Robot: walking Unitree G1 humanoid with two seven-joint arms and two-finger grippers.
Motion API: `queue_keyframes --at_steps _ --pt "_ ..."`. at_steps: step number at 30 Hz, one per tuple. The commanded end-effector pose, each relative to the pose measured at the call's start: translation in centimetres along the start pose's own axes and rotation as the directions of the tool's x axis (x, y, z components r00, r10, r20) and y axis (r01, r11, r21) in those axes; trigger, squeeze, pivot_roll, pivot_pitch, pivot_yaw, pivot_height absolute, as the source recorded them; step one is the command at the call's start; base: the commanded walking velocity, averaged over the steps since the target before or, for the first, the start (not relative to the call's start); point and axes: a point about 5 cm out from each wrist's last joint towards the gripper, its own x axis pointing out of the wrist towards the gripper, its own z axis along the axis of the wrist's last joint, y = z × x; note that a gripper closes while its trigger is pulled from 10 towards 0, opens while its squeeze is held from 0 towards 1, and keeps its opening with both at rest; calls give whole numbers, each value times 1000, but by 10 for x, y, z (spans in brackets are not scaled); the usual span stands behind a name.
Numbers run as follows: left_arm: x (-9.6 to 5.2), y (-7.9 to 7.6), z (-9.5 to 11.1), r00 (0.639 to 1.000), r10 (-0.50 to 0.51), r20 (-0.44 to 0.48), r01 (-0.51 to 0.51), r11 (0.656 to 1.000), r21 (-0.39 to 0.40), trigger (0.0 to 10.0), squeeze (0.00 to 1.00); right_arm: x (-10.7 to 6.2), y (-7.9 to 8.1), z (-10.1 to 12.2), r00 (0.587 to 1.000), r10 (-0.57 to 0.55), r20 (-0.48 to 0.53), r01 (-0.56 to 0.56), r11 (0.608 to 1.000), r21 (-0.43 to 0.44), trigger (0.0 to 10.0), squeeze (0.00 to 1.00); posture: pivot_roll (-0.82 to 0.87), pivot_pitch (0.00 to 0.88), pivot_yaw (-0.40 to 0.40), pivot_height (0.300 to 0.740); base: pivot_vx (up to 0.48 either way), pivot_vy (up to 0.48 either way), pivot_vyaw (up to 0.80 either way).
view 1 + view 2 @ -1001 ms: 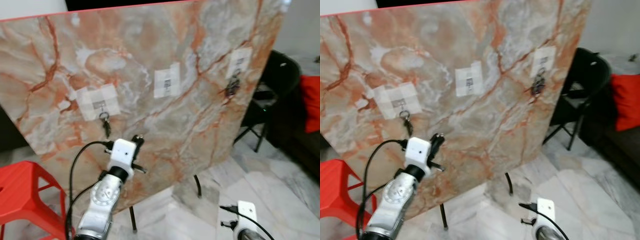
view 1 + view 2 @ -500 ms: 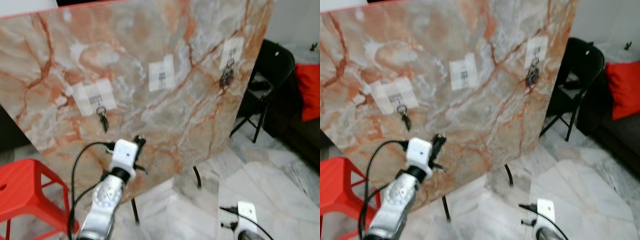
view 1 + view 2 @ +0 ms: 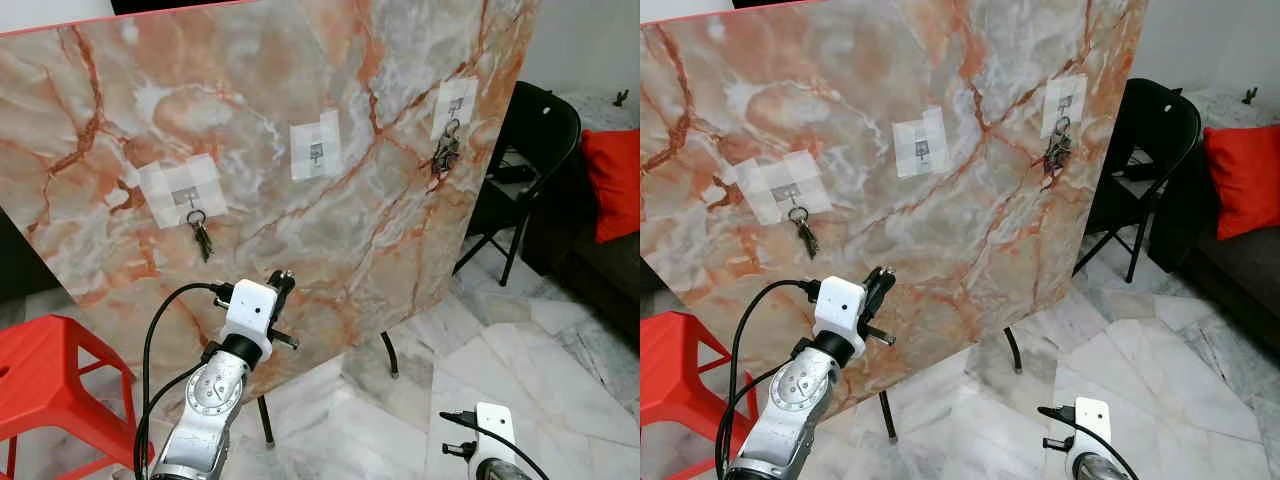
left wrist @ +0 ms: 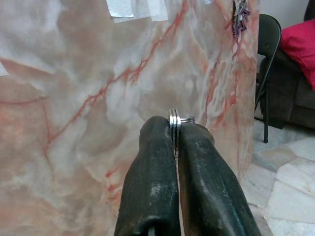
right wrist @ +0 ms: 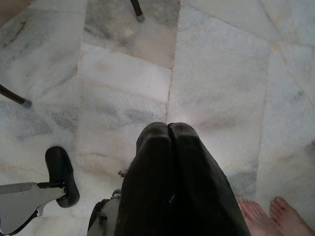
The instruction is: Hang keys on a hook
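Your left gripper (image 4: 175,132) has its two fingers pressed together on a key ring (image 4: 178,119), whose silver coils poke out just past the tips; whatever keys hang from it are hidden behind the fingers. The gripper is raised toward the marble-patterned board (image 3: 330,230), close to its lower part.

Above the gripper and slightly to its right sits the middle hook (image 3: 316,154) on a taped white patch, and it looks bare, so I judge it the likely target. Above and to the gripper's left, another hook carries a hanging key (image 3: 201,237); far up to the right a third holds a bunch of keys (image 3: 443,155).

Risks from here: only a sliver of ring is exposed, so the hook tip could strike the fingers rather than thread the loop. If you push too hard, the leaning board may shift or the taped patch may peel. Letting go before the ring is seated would drop it to the tiled floor (image 5: 221,88).

Your right gripper (image 5: 169,129) hangs low over that floor with its fingers together and nothing between them; bare toes (image 5: 268,209) of a person stand near it. The hook's shape is too small to make out, and the right arm is cut off in the head views.
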Motion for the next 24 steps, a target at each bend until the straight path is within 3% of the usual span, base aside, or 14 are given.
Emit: queue_keyframes --at_steps 1,24 --pt "0 2 4 1000 1 9 -1 1000 2 10000 0 0 0 0 1000 -3 3 3 1000 15 10000 0 29 0 -21 736 262 0 0" --pt "0 1 4 1000 2 7 -2 1000 4 10000 0 0 0 1 1000 -6 15 5 999 34 10000 0 30 0 -24 736 283 0 -51"
